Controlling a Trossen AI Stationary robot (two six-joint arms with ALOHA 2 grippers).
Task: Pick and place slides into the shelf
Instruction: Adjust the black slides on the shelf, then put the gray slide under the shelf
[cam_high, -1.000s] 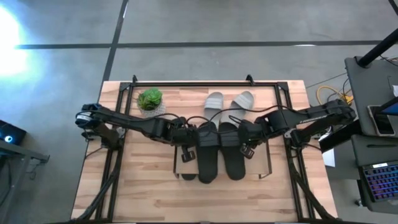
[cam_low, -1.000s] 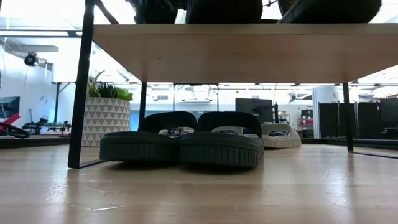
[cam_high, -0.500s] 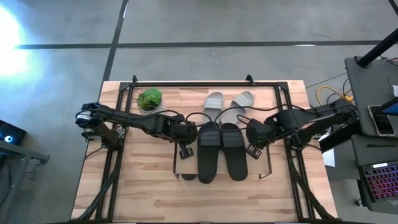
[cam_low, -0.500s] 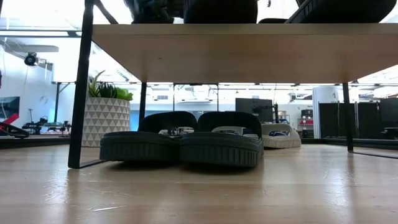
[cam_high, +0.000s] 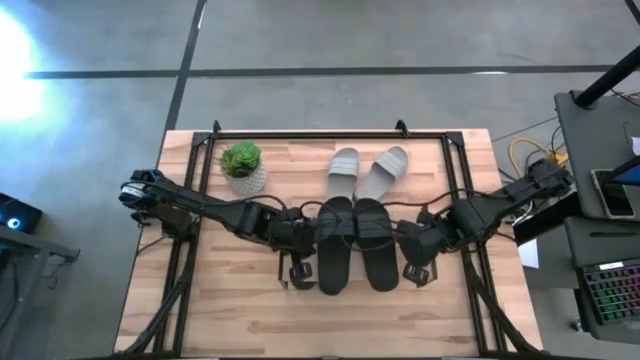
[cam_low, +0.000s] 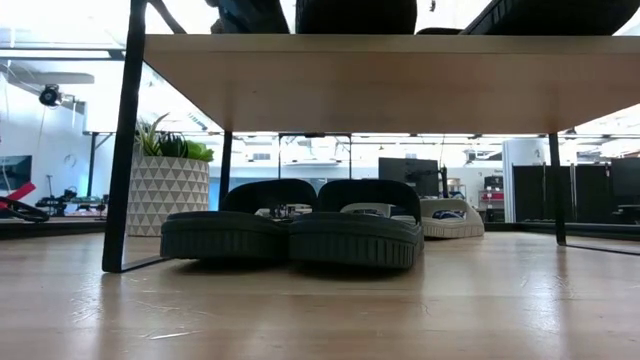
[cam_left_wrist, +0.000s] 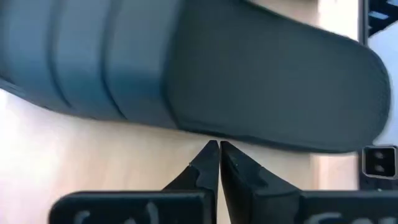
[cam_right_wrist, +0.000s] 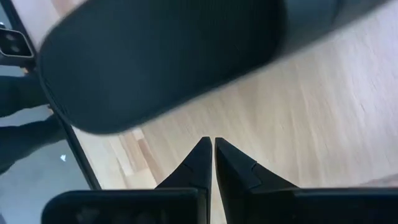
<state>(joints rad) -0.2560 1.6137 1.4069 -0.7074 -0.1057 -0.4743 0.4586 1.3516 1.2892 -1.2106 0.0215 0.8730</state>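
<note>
Nearest the front edge of the wooden counter stands the shelf, a low rack with a light plank top and thin black side frames. From above, most of its top is hidden under two black slides lying side by side, and under the two arms reaching in from either side.

The left gripper sits just beside the left black slide, its jaws pressed together and holding nothing; in its wrist view the closed tips point at the slide's sole edge, very near it, though contact is hard to make out. The right gripper sits just beside the right black slide, jaws likewise closed and empty, with the slide's rounded end ahead of the tips.

In the low view, two more dark slides rest on the counter under the shelf.

Farther back lie two light grey slides, angled apart, with a small potted plant to their left.
</note>
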